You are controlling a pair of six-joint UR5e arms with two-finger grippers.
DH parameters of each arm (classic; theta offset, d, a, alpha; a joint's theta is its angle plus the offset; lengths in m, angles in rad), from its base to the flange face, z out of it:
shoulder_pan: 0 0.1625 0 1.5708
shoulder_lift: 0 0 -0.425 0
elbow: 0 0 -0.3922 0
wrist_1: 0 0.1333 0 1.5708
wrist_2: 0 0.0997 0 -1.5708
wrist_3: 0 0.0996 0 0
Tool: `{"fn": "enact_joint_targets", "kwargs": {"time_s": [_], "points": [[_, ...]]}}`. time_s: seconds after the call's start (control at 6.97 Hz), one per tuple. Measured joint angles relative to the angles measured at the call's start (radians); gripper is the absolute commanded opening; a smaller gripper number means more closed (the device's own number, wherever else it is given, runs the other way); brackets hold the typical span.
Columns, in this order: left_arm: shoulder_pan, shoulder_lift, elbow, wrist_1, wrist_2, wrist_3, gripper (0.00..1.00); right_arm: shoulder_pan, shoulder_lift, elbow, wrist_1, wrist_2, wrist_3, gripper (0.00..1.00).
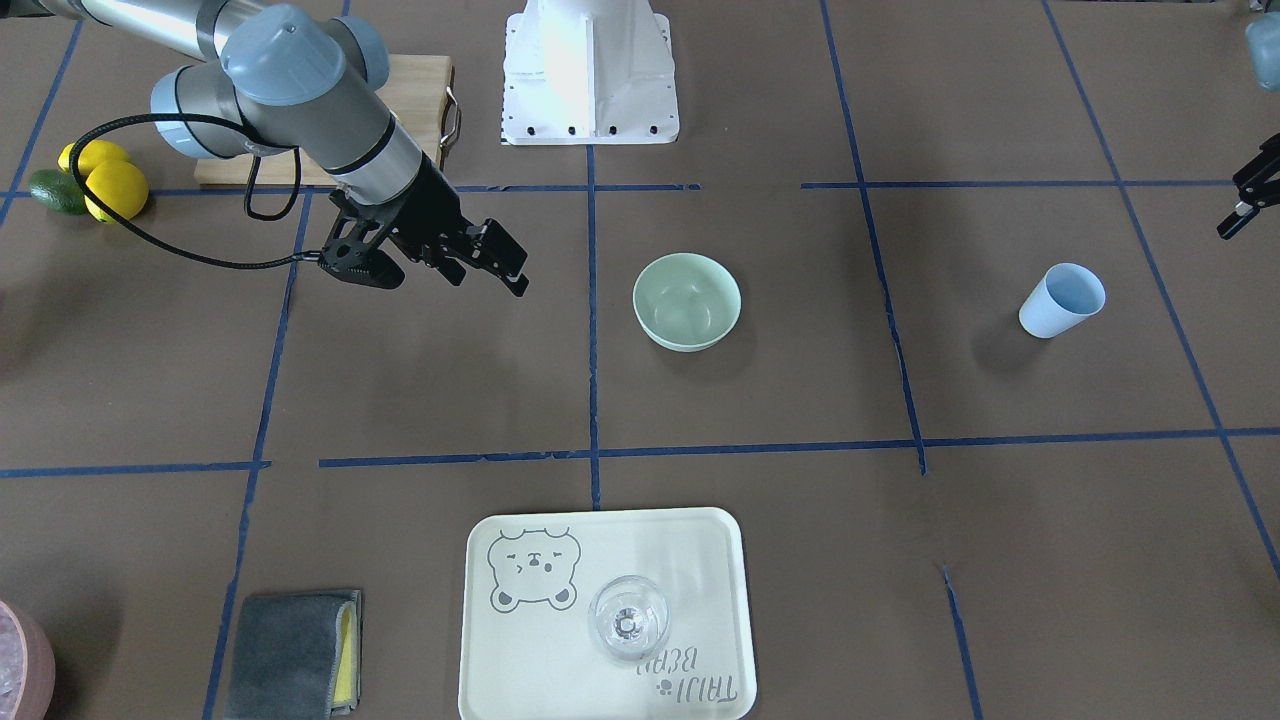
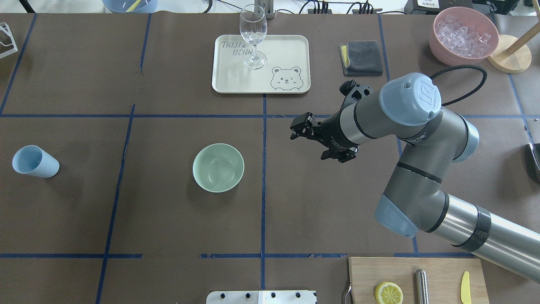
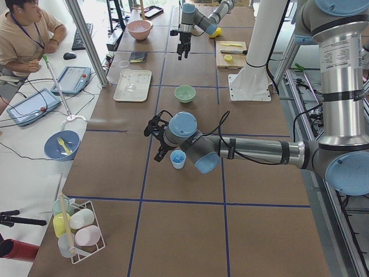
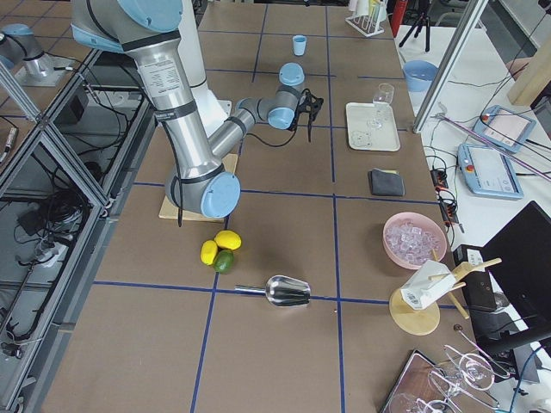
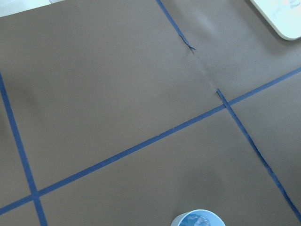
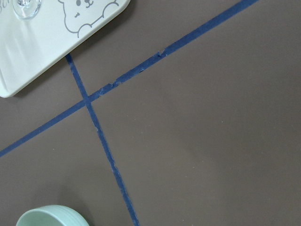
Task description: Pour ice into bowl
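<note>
The robot's left gripper (image 1: 1240, 205) shows only as a black bit at the edge of the front view, so I cannot tell how its jaws stand. The light blue plastic cup (image 5: 198, 220) is cut off at the bottom of the left wrist view, and the pale bits inside it are too blurry to name. The round mint-green bowl (image 6: 51, 214) is cut off at the bottom of the right wrist view. Only a sliver of the round pink bowl (image 1: 40, 650) shows in the front view's corner.

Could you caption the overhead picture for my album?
Right arm poised near the empty mint bowl, jaws open.
</note>
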Motion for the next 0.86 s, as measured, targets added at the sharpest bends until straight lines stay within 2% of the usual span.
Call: {"fn": "enact_joint_targets", "kwargs": {"time_s": [0.14,0.43,0.57,0.86], "points": [[0.134,0.057,0.005,-0.189,0.173,-0.193,0.97,0.000,-0.003,0.000,0.000,-0.001,0.000,1.00],[0.414,0.174,0.006,-0.429,0.574,-0.491,0.97,0.000,-0.004,0.001,0.000,-0.001,-0.001,1.00],[0.501,0.228,0.005,-0.492,0.733,-0.559,0.99,0.000,-0.004,0.003,0.000,-0.001,0.000,1.00],[0.626,0.289,0.005,-0.558,0.989,-0.634,0.99,-0.001,-0.001,0.015,0.001,0.000,0.001,1.00]]}}
